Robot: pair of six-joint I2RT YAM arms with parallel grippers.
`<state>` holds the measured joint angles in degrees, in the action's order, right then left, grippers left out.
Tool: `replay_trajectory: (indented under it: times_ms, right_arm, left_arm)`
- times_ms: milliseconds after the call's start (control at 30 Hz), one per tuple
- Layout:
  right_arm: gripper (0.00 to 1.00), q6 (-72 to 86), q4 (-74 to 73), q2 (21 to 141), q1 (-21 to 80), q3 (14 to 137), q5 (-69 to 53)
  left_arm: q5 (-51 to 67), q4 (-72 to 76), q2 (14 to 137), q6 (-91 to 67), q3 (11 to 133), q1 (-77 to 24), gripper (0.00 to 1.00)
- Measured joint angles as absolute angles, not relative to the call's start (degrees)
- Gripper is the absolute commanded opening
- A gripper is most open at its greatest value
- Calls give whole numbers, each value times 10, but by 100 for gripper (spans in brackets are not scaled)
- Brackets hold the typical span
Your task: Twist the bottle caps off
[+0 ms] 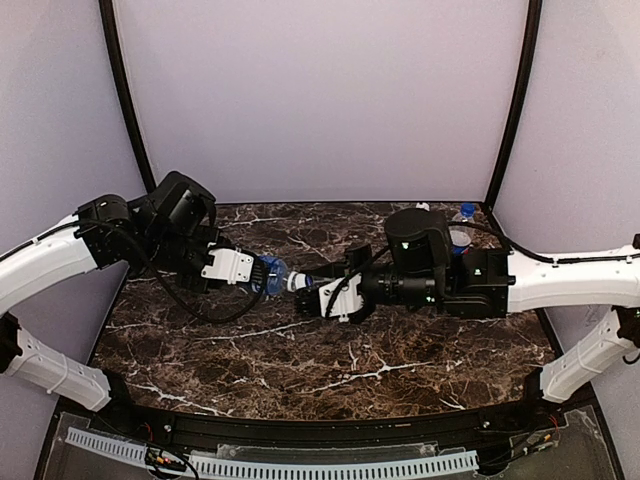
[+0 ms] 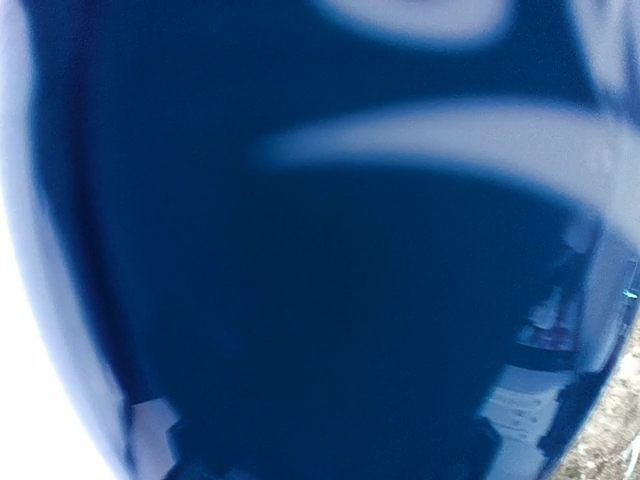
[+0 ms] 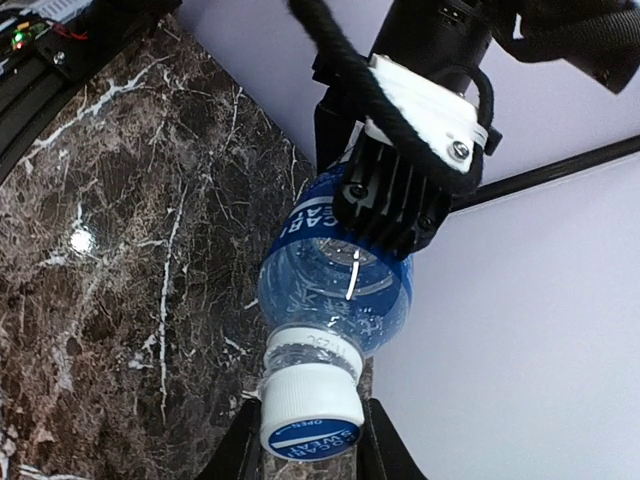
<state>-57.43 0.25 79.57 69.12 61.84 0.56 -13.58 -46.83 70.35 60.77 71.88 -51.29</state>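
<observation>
Cap (image 3: 311, 408) in right hand (image 3: 312, 448), bottle (image 3: 335, 285) held horizontal

Count entry, single moment.

Bottles: 2 certain. One blue-labelled bottle (image 3: 335, 290). One second bottle (image 1: 460, 237) at the rear right, partly hidden behind the right arm (image 1: 570, 278).

Caps: 2 certain. One white cap (image 3: 310, 410) with a blue printed face. One blue cap (image 1: 464, 211) on the rear bottle.

Unresolved: 1 small white top (image 1: 423, 207) showing just left of the blue cap (cap or not, cannot tell; whatever is under it is hidden). Not added to either tally.

Arms: 2, counting the left arm (image 1: 50, 262).

Grippers: 2, the left gripper (image 1: 265, 272) and the right gripper (image 1: 303, 283), two fingers each.

Tables: 1, a dark marble table (image 1: 250, 360).
</observation>
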Motion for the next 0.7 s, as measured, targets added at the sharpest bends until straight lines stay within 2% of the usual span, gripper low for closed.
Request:
replay_trajectory:
  times_ms: [200, 400, 533, 700]
  right_arm:
    - [0, -673, 57, 783, 705, 584, 42]
    - [0, -674, 83, 744, 705, 573, 66]
    - [0, -554, 64, 737, 673, 584, 85]
    - [0, -264, -89, 828, 541, 715, 65]
  left_arm:
    - [-122, -485, 708, 599, 720, -513, 1]
    - [-123, -481, 708, 598, 720, -514, 1]
    - [-137, -463, 707, 597, 716, -514, 1]
    - [-157, -418, 707, 577, 712, -511, 1]
